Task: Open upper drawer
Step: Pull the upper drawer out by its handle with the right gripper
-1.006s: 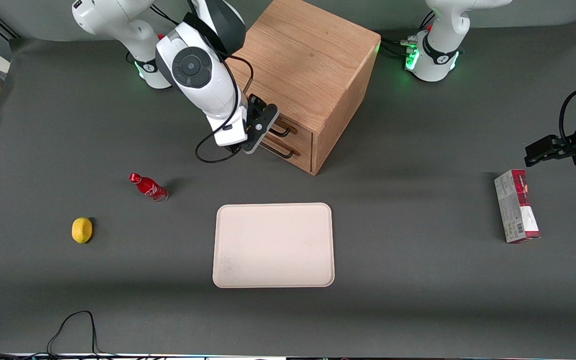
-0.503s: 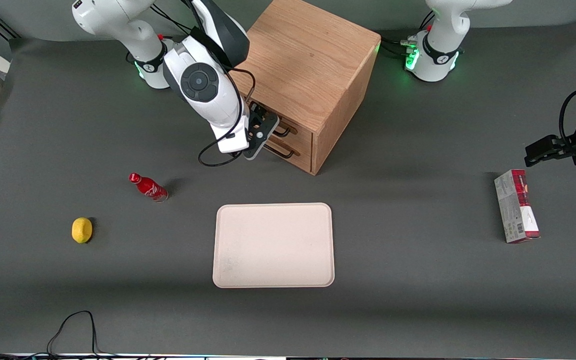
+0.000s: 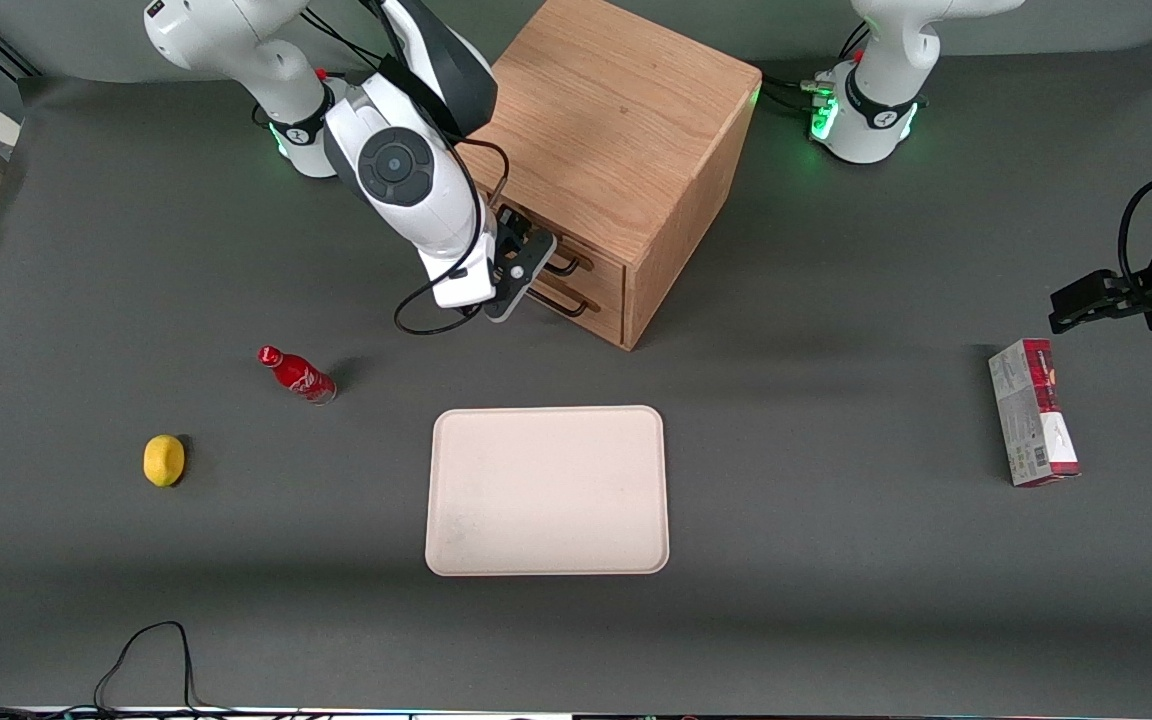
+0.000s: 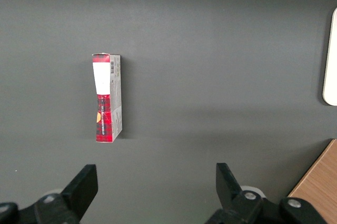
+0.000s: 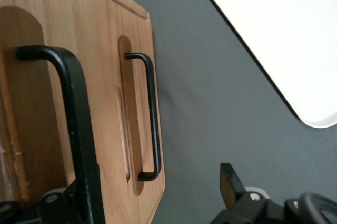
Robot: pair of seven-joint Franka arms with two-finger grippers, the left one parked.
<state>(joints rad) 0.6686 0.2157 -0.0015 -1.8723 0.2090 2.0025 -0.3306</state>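
Now gripper point(image 3: 521, 262) spread wide, fingers straddling upper drawer point(image 3: 576, 256) handle point(image 5: 73, 124), not pinching.

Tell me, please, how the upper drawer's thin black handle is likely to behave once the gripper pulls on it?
The handle looks like rigid bent wire, so it probably won't flex. Its smooth finish could let the fingers slide, though the gripper sits right at it in front of the upper drawer. The drawer should slide out; the solid-looking cabinet probably stays put, but it is freestanding and may shift.
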